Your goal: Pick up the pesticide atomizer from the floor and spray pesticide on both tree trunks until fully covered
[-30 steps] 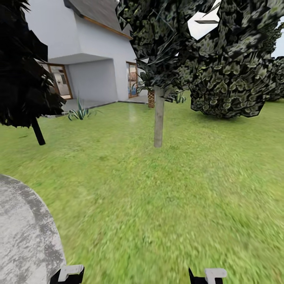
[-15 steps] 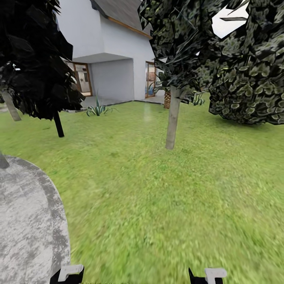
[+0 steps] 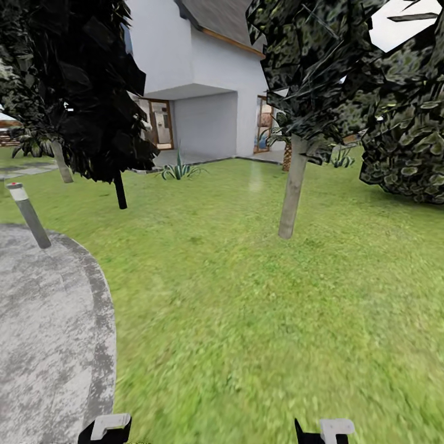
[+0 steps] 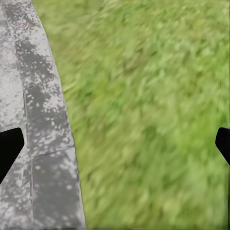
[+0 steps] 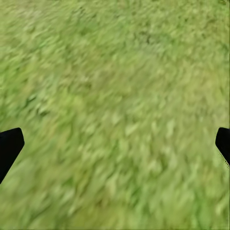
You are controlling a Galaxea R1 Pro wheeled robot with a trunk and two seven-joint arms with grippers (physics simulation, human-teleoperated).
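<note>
- Your left claw [image 4: 115,146] hangs with its jaws spread wide and nothing between them, over the edge where the grey paving [image 4: 33,120] meets the lawn [image 4: 153,110].
- Your right claw [image 5: 115,146] is likewise spread wide and empty, above plain grass.
- One pale tree trunk [image 3: 291,188] rises from the lawn ahead, slightly right of centre, well apart from both claws.
- A white house [image 3: 203,80] stands behind it.
</note>
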